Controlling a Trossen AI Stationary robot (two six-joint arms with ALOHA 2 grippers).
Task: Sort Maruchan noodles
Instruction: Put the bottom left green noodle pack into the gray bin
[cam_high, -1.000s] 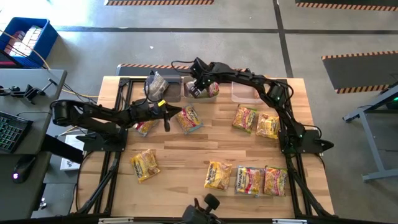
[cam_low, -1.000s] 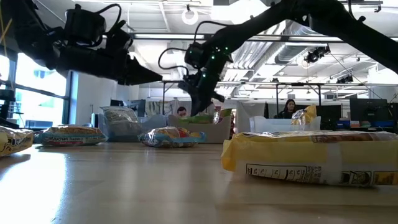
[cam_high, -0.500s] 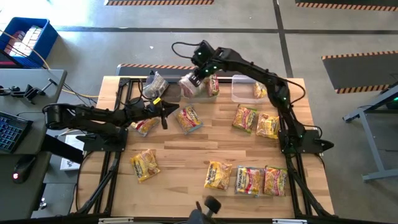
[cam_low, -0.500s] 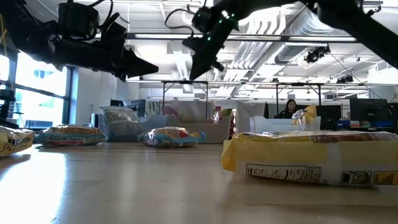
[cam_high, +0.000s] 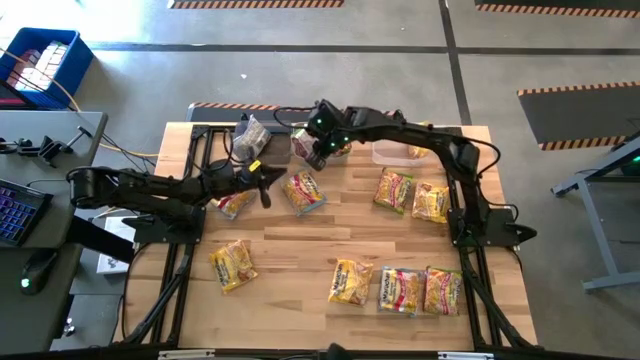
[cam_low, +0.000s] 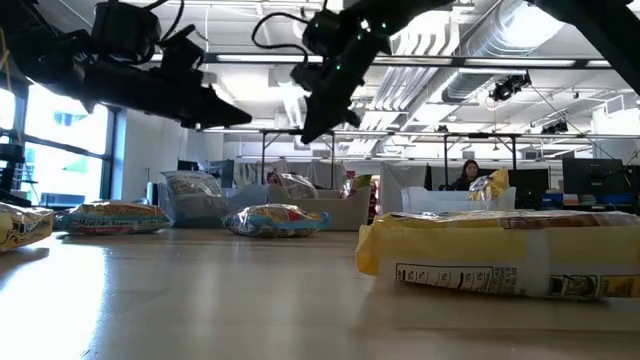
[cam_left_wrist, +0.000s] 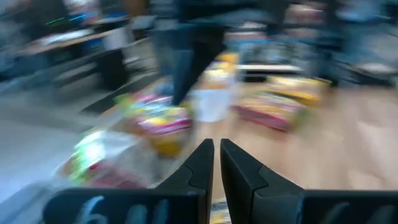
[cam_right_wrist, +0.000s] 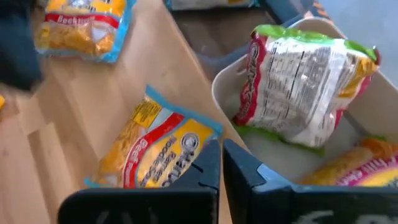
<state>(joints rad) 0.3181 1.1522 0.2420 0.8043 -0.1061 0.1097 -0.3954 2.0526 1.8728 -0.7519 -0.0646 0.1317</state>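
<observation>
My table (cam_high: 330, 250) carries three bins along its far edge: the left bin (cam_high: 262, 142) holds a silvery packet (cam_high: 250, 135), the middle bin (cam_right_wrist: 373, 118) a green-edged packet (cam_right_wrist: 305, 84) and others, the right bin (cam_high: 392, 150) one yellow packet (cam_high: 416, 152). Eight Maruchan noodles (cam_high: 398, 290) lie loose on the wood. My right gripper (cam_high: 318, 152) hangs above the middle bin, fingers together, empty. My left gripper (cam_high: 268, 180), also closed and empty, hovers near a blue-edged packet (cam_high: 303, 191).

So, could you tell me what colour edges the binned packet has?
Green, in the right wrist view.
</observation>
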